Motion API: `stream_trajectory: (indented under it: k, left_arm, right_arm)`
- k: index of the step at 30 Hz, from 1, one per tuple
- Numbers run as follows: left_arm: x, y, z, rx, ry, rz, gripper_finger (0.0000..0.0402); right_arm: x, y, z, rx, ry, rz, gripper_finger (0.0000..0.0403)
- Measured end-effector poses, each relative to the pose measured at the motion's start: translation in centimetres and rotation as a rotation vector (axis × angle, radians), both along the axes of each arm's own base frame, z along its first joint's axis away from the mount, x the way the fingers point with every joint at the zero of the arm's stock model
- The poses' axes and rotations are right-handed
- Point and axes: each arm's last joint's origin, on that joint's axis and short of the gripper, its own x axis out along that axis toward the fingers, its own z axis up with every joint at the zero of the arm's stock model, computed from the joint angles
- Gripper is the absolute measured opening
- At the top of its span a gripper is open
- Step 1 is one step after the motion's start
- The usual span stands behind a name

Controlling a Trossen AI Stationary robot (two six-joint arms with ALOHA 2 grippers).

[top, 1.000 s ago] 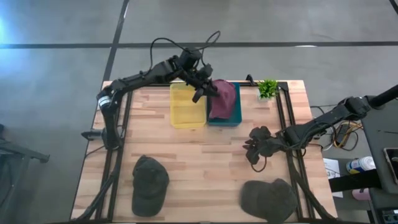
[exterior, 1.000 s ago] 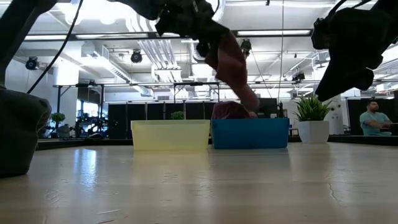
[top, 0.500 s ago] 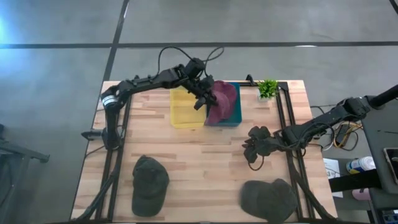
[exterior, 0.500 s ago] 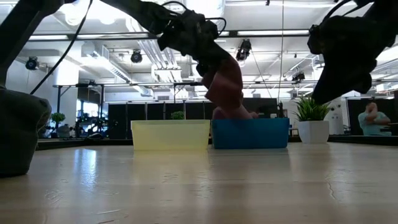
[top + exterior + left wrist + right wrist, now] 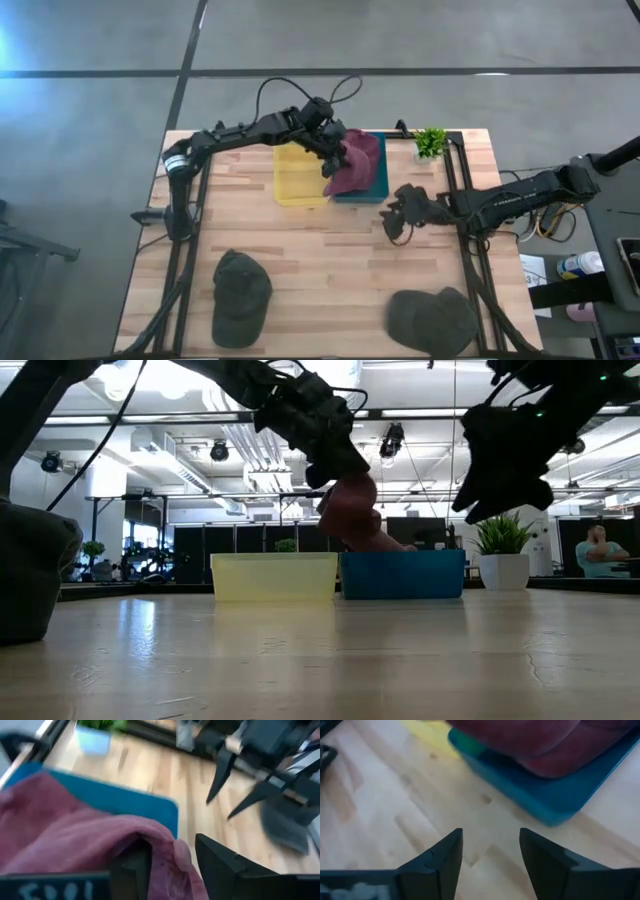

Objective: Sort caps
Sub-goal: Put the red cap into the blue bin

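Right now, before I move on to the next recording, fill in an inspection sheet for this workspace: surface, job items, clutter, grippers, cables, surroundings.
Surface: light wooden slatted table, dry, no spills seen.
Job's things: soft maroon fabric cap draped over the teal plastic bin, one fold between the left fingers; yellow plastic bin beside it looks empty; two dark olive-grey fabric caps on the near table.
Clutter: small green potted plant at the far right corner.
Grippers: left gripper above the bins, fingers parted around the maroon fold; right gripper open, empty, in front of the teal bin.
Cables: black loops above the left arm, off the table.
Surroundings: a person seated far behind.
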Motion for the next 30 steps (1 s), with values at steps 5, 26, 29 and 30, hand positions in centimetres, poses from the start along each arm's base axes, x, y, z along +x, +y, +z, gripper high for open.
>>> stream_trajectory:
  k: [5,26,29,30]
  left_arm:
    - [-1.4,-0.8,0.4,-0.007,0.128,0.086,0.0159]
    - [-3.3,-1.6,0.3,-0.144,0.289,0.228,0.016]
    - [-3.3,-1.7,-0.1,-0.146,0.301,0.223,0.0155]
    - [-3.4,-1.7,-0.3,-0.147,0.305,0.223,0.015]
  right_arm:
    - [0.4,-2.7,0.4,-0.015,-0.028,-0.025,0.021]
    - [1.3,-12.5,-1.0,0.184,-0.244,-0.225,0.021]
    - [1.5,-12.8,-1.3,0.192,-0.236,-0.239,0.021]
    - [1.6,-12.9,-1.3,0.185,-0.232,-0.239,0.021]
